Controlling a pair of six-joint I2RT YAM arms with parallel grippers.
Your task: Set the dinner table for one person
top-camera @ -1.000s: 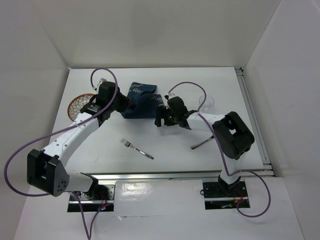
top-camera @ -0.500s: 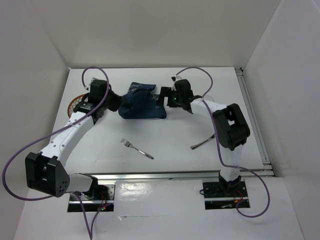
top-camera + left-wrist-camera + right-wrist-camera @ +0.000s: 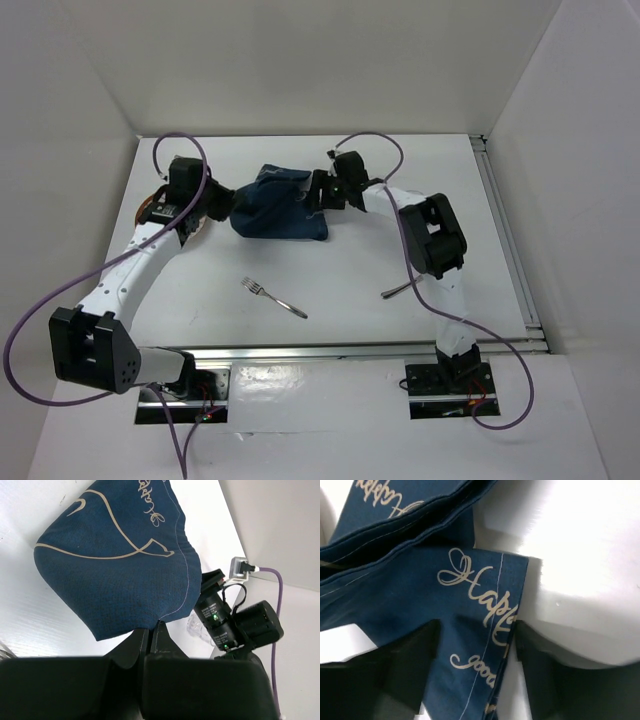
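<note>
Both arms have moved in the last second. The left end effector (image 3: 218, 205) has drawn back to the left and pulled the navy placemat (image 3: 278, 205) with it. The right end effector (image 3: 318, 195) has swung in to the placemat's right edge.

The white counter (image 3: 350, 280) fills the floor of the walled cell and carries everything else. The placemat lies bunched on its far half, not spread flat. The left end effector is clenched on the placemat's left edge; in the left wrist view its fingers (image 3: 135, 650) pinch the hem together. The right end effector stands released, and in its own camera the dark fingers (image 3: 410, 665) sit either side of a cloth corner, not yet closed on it.

Cream script on that corner begins "Hap", with "goo" below it; the rest runs out of sight. The left wrist view shows curved cream line drawings and more script, which I cannot read.

Left of the placemat a patterned plate (image 3: 150, 208) is mostly covered by the left arm, so its contents cannot be told. A fork (image 3: 274, 297) lies nearer the arm bases than the placemat, well apart from it. To the placemat's near right a second metal utensil (image 3: 400, 290) lies partly hidden behind the right arm.
</note>
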